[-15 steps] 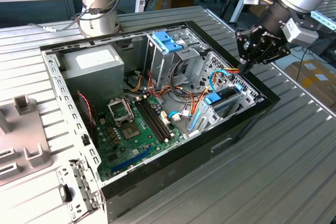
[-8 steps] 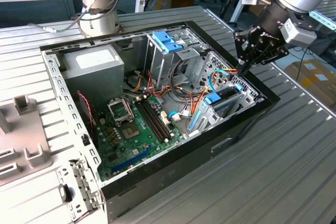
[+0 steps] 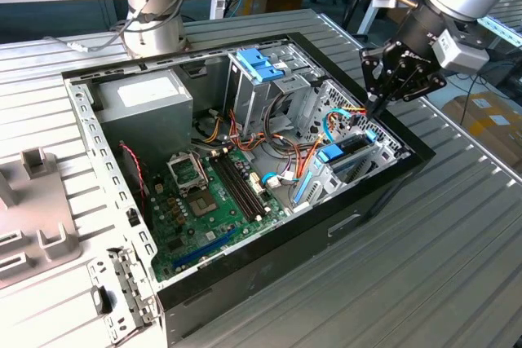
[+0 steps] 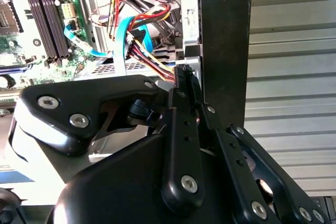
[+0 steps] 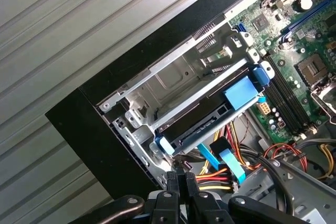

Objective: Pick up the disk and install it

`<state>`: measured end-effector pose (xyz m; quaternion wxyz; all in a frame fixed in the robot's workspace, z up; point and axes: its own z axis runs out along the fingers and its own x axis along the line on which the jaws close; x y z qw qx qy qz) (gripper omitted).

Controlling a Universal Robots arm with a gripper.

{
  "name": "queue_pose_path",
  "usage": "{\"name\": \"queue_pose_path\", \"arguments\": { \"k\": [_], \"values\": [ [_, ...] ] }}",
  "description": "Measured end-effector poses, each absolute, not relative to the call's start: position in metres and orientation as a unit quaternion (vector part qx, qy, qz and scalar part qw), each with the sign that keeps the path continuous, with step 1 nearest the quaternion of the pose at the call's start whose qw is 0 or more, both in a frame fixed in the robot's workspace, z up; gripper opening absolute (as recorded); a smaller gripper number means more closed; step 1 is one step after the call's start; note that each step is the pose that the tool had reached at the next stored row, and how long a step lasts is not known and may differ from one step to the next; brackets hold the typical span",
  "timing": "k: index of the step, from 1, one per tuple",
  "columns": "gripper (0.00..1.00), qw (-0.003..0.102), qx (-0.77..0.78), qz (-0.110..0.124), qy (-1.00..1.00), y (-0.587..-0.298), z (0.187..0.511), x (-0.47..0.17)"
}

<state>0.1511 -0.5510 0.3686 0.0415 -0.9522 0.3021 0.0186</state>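
The disk [image 3: 349,148], a dark flat drive with blue plastic rails and a blue tab, lies in the metal bay at the case's edge on the exterior view's right. In the first wrist view the disk [image 5: 202,114] sits inside the silver bay frame, with a blue ribbon cable and coloured wires just beside it. My gripper [image 3: 375,108] hangs just above that end of the bay, over the cables. Its fingers [image 5: 171,181] are closed on a bundle of them. In the second wrist view my gripper [image 4: 185,72] points at the wire bundle by the black case wall.
The open computer case [image 3: 383,181] lies on a ribbed metal table. Inside are a grey power supply [image 3: 147,103], a tall cage with a light-blue top [image 3: 261,67] and the green motherboard [image 3: 204,201]. The arm's base [image 3: 155,14] stands behind; a grey fixture [image 3: 33,201] lies at the exterior view's left.
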Motion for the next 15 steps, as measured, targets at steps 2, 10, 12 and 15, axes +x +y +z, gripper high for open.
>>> {"name": "queue_pose_path", "arguments": {
  "k": [2,10,12,15],
  "values": [
    [0.17,0.041,-0.952,0.019,0.302,-0.551,0.369,0.15],
    [0.17,0.041,-0.952,0.019,0.302,-0.551,0.369,0.142],
    [0.17,0.041,-0.952,0.019,0.302,-0.551,0.369,0.141],
    [0.17,0.041,-0.952,0.019,0.302,-0.551,0.369,0.138]
  ]
}}
